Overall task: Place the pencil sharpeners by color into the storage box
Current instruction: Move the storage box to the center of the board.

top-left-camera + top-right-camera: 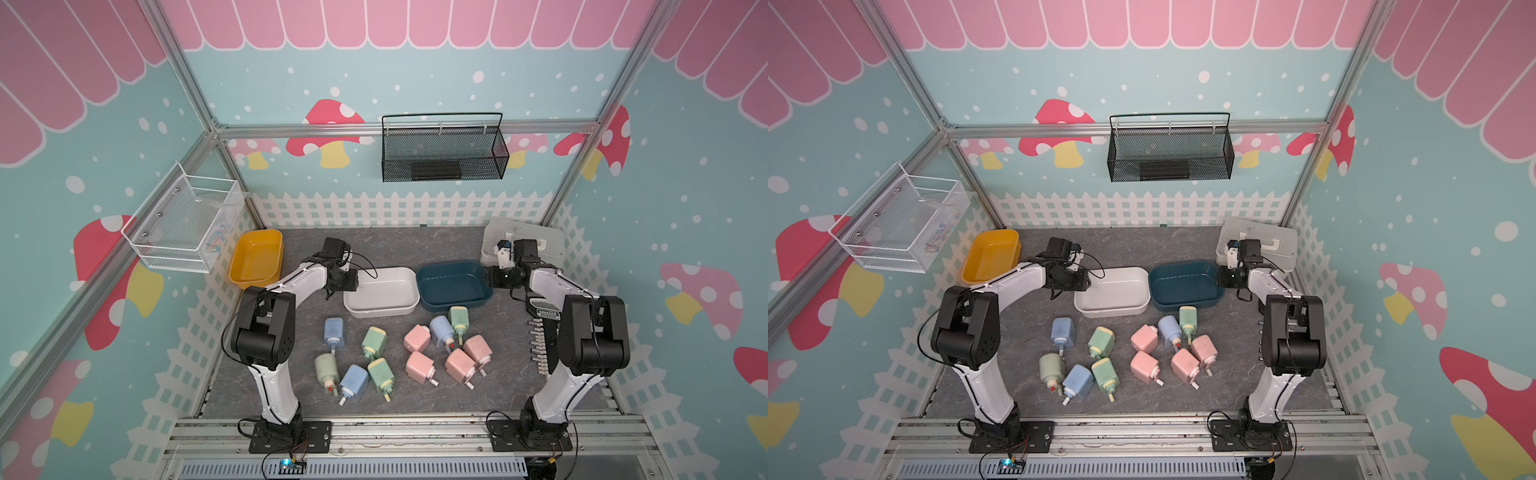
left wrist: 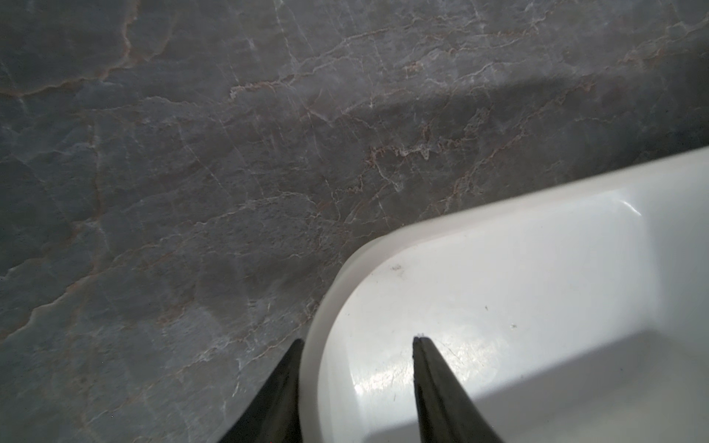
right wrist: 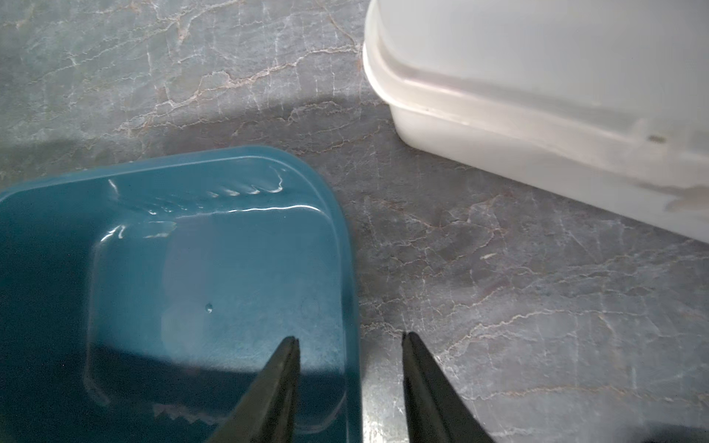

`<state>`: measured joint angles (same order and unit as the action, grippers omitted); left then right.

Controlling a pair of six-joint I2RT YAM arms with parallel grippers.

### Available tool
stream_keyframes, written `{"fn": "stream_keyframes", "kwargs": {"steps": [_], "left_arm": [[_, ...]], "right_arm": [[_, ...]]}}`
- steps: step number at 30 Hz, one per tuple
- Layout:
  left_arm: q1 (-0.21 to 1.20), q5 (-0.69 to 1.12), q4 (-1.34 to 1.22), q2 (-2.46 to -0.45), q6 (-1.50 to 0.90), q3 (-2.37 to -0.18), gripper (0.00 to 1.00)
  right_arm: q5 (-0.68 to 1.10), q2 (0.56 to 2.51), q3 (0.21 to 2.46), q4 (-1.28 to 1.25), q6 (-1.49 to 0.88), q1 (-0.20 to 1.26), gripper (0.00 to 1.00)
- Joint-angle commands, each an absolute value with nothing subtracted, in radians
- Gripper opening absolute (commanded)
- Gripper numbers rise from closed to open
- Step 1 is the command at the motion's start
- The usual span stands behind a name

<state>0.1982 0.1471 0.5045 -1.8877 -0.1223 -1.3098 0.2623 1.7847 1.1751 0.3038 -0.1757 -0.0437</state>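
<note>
Pencil sharpeners [image 1: 417, 337], eleven rounded, boxy plastic blocks in pastel pink, green and blue with stubby cranks, lay scattered on the grey marble-veined desk [image 1: 395, 249] in the lower middle of both top views, all outside the tubs. Just above them I saw a glossy white tub [image 1: 380, 291] and a dark blue tub [image 1: 453, 284] side by side, both round-cornered. My left fingers [image 2: 280, 395] stood parted astride the white tub's rim, the outer one against it. My right fingers [image 3: 276, 395] were likewise parted across the blue tub's rim, one inside, one over the desk.
</note>
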Motion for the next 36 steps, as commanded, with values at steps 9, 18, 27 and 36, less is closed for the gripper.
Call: {"fn": "stream_keyframes", "kwargs": {"steps": [9,18,27,36], "left_arm": [[0.197,0.187,0.531,-1.896,-0.103,-1.333,0.45],[0.22,0.22,0.54,-1.914,-0.105,-1.356,0.44],[0.264,0.219,0.554,-1.97,-0.124,-1.42,0.45],[0.256,0.203,0.546,-1.943,-0.202,-1.417,0.57]], "right_arm": [[0.143,1.77,1.18,0.366,-0.165,-0.041,0.23],[0.073,1.765,1.19,0.448,-0.153,-0.064,0.22],[0.053,1.737,1.186,0.454,-0.167,-0.071,0.25],[0.112,1.671,1.158,0.445,-0.163,-0.073,0.38]]}}
